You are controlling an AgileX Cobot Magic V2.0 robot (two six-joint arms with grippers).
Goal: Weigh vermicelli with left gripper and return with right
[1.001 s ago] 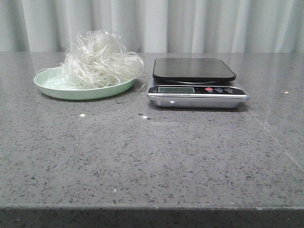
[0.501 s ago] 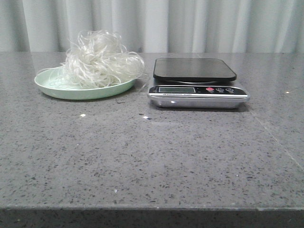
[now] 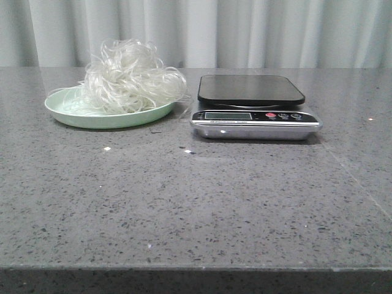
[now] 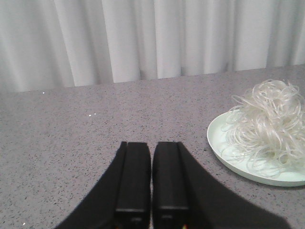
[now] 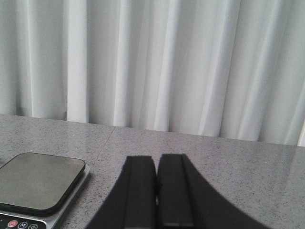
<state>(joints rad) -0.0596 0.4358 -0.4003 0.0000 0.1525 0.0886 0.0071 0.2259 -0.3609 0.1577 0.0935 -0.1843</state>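
Note:
The vermicelli (image 3: 130, 76) is a fluffy whitish tangle heaped on a pale green plate (image 3: 79, 116) at the back left of the table; the left wrist view shows the same vermicelli (image 4: 267, 121) and plate (image 4: 224, 157). A kitchen scale (image 3: 251, 90) with a bare black platform stands just right of the plate, and part of the scale (image 5: 38, 186) shows in the right wrist view. My left gripper (image 4: 152, 145) is shut and holds nothing, over bare table apart from the plate. My right gripper (image 5: 157, 158) is shut too, beside the scale. Neither arm appears in the front view.
The scale's display and buttons (image 3: 269, 115) face the front edge. A few small pale crumbs (image 3: 106, 148) lie on the grey speckled table in front of the plate. White curtains (image 3: 214, 30) hang behind the table's far edge.
The front view has shifted a touch; otherwise nothing has visibly moved: the vermicelli sits on the plate and the scale is bare throughout.

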